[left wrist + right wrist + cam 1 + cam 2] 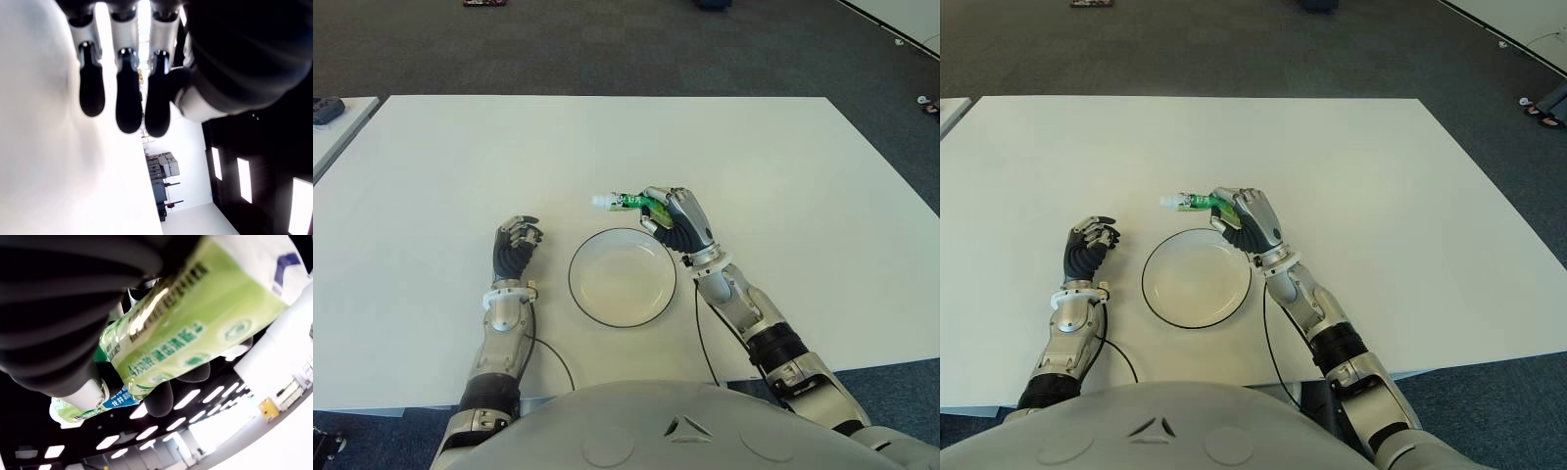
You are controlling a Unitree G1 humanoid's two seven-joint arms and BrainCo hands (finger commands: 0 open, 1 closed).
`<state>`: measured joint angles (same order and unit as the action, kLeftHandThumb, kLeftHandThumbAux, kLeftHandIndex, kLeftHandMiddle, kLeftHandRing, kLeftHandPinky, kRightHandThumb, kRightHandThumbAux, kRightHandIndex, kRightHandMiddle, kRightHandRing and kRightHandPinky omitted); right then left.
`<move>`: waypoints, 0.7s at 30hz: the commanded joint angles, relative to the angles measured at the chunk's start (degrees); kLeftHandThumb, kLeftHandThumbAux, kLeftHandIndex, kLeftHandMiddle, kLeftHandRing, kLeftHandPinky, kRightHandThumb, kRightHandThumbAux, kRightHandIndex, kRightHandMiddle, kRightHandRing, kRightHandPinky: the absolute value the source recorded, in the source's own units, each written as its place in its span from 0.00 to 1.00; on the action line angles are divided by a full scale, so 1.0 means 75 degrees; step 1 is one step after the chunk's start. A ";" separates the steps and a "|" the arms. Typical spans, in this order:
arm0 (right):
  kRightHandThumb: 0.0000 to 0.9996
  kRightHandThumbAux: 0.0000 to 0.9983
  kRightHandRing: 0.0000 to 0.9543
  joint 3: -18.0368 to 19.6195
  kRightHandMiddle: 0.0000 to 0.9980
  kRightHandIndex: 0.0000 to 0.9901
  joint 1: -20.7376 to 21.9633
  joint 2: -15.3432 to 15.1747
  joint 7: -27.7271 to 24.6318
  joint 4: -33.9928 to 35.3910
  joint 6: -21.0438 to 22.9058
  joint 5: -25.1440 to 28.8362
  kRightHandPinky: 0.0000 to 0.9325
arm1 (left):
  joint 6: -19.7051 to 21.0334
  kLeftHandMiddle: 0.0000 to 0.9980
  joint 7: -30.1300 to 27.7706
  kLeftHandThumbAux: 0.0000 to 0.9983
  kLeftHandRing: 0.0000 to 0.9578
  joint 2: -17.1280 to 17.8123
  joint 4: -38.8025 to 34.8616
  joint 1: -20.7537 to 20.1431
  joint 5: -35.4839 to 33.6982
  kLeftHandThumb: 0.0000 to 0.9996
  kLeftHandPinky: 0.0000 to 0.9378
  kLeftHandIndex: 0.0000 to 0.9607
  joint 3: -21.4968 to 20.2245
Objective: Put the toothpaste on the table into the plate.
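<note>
A green and white toothpaste tube is gripped in my right hand, its white cap pointing left. The hand holds it well above the table, beyond the far right rim of the plate. That plate is white with a dark rim and has nothing in it. The right wrist view shows the green label of the tube pressed between the dark fingers. My left hand shows to the left of the plate with its fingers curled and nothing in them.
The white table stretches wide around the plate. Its front edge runs close to my body. A second white table corner with a dark object on it shows at the far left. Dark carpet lies beyond.
</note>
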<state>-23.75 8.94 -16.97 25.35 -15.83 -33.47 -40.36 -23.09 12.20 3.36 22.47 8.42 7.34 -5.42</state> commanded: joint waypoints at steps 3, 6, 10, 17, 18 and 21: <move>0.73 0.71 0.92 -0.0232 0.87 0.45 -0.0076 -0.0099 -0.0474 0.0126 -0.0177 -0.0160 0.95 | 0.0421 0.58 -0.0063 0.72 0.61 -0.0149 -0.0031 0.0262 -0.0013 0.71 0.58 0.45 0.0116; 0.73 0.71 0.92 -0.0313 0.87 0.45 -0.0042 -0.0138 -0.0752 0.0119 -0.0218 -0.0098 0.94 | 0.0467 0.58 -0.0072 0.72 0.61 -0.0149 -0.0058 0.0263 -0.0031 0.71 0.58 0.45 0.0107; 0.73 0.71 0.91 -0.0417 0.87 0.45 0.0036 -0.0185 -0.1147 0.0051 -0.0252 -0.0055 0.95 | 0.0543 0.58 -0.0051 0.72 0.61 -0.0137 -0.0085 0.0262 -0.0013 0.71 0.59 0.45 0.0099; 0.73 0.71 0.91 -0.0583 0.87 0.45 0.0115 -0.0270 -0.1843 -0.0013 -0.0194 -0.0068 0.95 | 0.0583 0.58 -0.0045 0.72 0.62 -0.0122 -0.0134 0.0262 0.0040 0.71 0.60 0.45 0.0114; 0.73 0.71 0.91 -0.0613 0.87 0.45 0.0099 -0.0284 -0.1989 0.0034 -0.0110 -0.0087 0.95 | 0.0579 0.58 -0.0061 0.72 0.62 -0.0119 -0.0135 0.0263 0.0031 0.71 0.59 0.45 0.0113; 0.73 0.71 0.91 -0.0671 0.87 0.45 0.0055 -0.0311 -0.2374 0.0179 0.0120 -0.0144 0.94 | 0.0582 0.58 -0.0094 0.72 0.62 -0.0104 -0.0148 0.0264 0.0016 0.71 0.59 0.45 0.0114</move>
<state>-28.32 9.07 -19.03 10.01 -15.20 -34.28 -40.81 -20.57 12.20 2.82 20.31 9.42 7.32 -5.31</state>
